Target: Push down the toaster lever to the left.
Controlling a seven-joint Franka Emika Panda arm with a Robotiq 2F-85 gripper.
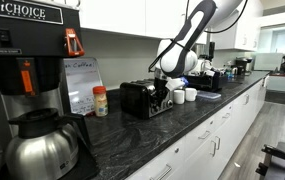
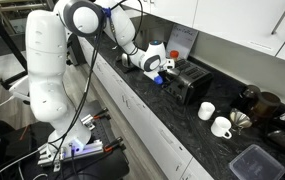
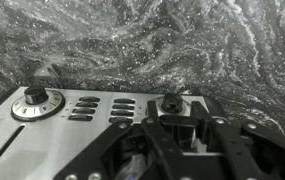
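Observation:
The toaster (image 1: pixel 139 98) has a black body and a shiny chrome end face; it stands on the dark counter and shows in both exterior views (image 2: pixel 190 82). My gripper (image 1: pixel 163 90) is right at the chrome end (image 2: pixel 163 68). In the wrist view the chrome face (image 3: pixel 92 110) fills the lower left, with a round knob (image 3: pixel 35 97), rows of buttons, and a dark lever knob (image 3: pixel 172 102). My gripper (image 3: pixel 177 124) has its fingers on either side of that lever knob. Its fingers are partly open, most likely with something held.
A big black coffee machine (image 1: pixel 27 60) with a steel carafe (image 1: pixel 40 145) stands near the camera. A small bottle (image 1: pixel 101 101) is beside the toaster. Two white mugs (image 2: pixel 207 111) (image 2: pixel 222 127), a kettle and a dark container (image 2: pixel 250 162) lie past the toaster.

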